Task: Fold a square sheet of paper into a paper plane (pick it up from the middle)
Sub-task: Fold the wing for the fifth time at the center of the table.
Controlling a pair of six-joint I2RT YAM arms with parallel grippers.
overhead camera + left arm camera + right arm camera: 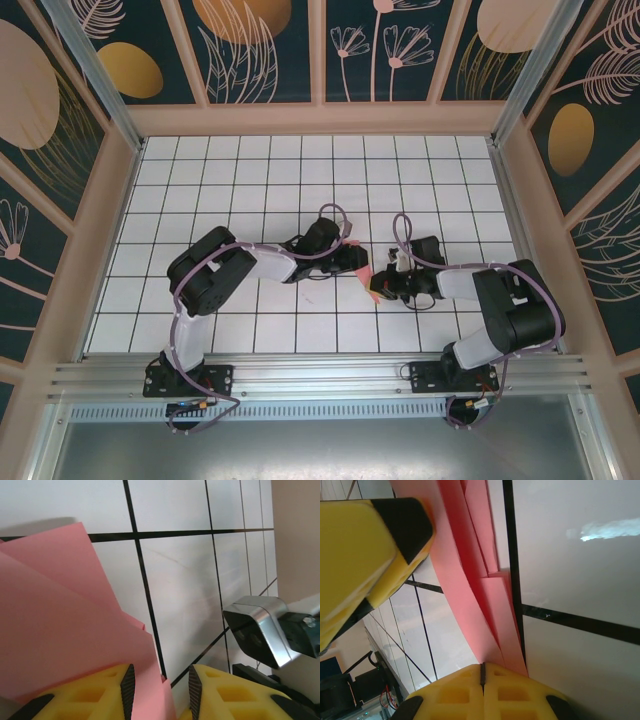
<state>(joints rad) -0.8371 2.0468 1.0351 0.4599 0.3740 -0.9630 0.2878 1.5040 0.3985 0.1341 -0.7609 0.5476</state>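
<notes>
My right gripper (481, 677) is clenched, pads meeting along a closed seam, with the lower end of the pink sheet of paper (465, 580) caught at the fingertips. The sheet is folded into several overlapping layers and rises from that grip, clear of the white grid table (250, 180). My left gripper (160, 690) has its pads standing apart. A folded edge of the sheet sits in the gap, lying against one pad, with bare table visible between it and the other pad. In the top view the two grippers meet near the centre of the table, with the sheet between them. A silver camera housing (260, 635) on my right wrist sits just beside the left fingers.
</notes>
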